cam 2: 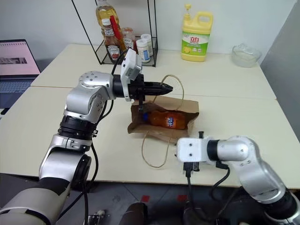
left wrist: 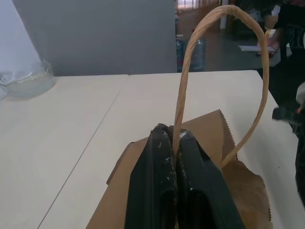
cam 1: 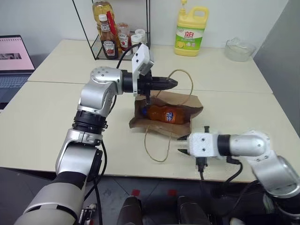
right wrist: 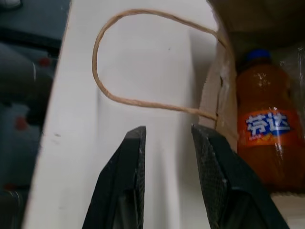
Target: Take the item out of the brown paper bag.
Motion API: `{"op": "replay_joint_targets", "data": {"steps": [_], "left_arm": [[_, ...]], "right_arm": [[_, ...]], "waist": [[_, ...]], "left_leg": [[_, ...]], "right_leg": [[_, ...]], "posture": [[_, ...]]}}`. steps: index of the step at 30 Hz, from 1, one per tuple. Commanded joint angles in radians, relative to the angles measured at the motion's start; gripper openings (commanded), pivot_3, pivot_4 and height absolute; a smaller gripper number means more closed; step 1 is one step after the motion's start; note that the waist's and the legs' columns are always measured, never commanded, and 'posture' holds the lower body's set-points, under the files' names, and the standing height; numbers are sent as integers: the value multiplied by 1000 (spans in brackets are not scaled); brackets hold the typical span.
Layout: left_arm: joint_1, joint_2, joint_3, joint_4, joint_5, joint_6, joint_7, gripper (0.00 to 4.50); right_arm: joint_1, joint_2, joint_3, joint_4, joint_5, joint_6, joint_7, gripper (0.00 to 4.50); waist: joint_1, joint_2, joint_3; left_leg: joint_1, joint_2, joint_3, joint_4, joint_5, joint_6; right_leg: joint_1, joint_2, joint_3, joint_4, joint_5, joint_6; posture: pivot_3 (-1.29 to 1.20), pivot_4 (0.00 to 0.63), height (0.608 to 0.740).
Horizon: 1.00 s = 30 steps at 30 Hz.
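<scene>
Lay on its side inside the flattened brown kraft paper bag, the small orange plastic bottle with the blue cap, long axis running roughly along the desk's near edge, cap end toward the robot's left and base toward its right. Rested near the middle of the cream desk, nearer the front edge than the back. Showed only through the bag's gaping mouth; the base end sat tucked under the paper, and the cap was visible in the head views. Held up one thin tan loop handle above the bag, the left claw with fingers clenched on the cord, pointing level across the bag and just above the bottle's cap end. Lay flat on the desk toward the front edge, the second tan loop handle. Hung at the front edge, just beside the bag's near side, the right claw, fingers parted and grasping nothing, apart from the bottle.
</scene>
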Motion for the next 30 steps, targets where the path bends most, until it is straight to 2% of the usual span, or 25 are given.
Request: {"op": "replay_joint_targets", "data": {"steps": [1,4,9,16,21,30], "left_arm": [[-19,-6,20,-24,-21,-14,-2,0],[-34,-17,28,-1,-20,-19,6,0],[-68,-28,56,52,-25,-23,29,0],[-80,-27,78,79,-28,-19,32,0],[-76,-33,80,74,-27,-20,28,0],[-79,-46,82,79,-25,-26,28,0]], "right_arm": [[-119,80,-64,-32,117,173,-80,1534],[-178,131,14,17,106,204,-186,1534],[-236,202,191,133,13,147,-367,1534],[-290,264,280,249,-52,154,-520,1534],[-336,310,295,326,-55,181,-574,1534],[-412,265,445,493,-151,64,-575,1534]], "waist": [[-3,0,0],[-1,0,0],[-2,0,0],[-2,0,0],[-3,1,0],[-4,1,0]], "left_leg": [[0,0,0,0,0,0],[1,0,0,-1,-1,1],[0,0,0,0,-1,3],[-1,0,0,0,-1,2],[-1,0,0,-1,0,1],[-1,0,0,-1,-1,2]], "right_leg": [[0,0,0,0,0,0],[0,0,0,1,0,0],[-1,0,0,0,0,0],[-2,0,0,0,0,0],[-2,0,0,1,0,0],[-3,0,0,1,0,0]], "posture": [[0,150,740],[0,150,740],[0,150,740],[0,150,740],[0,150,740],[0,150,740]]}}
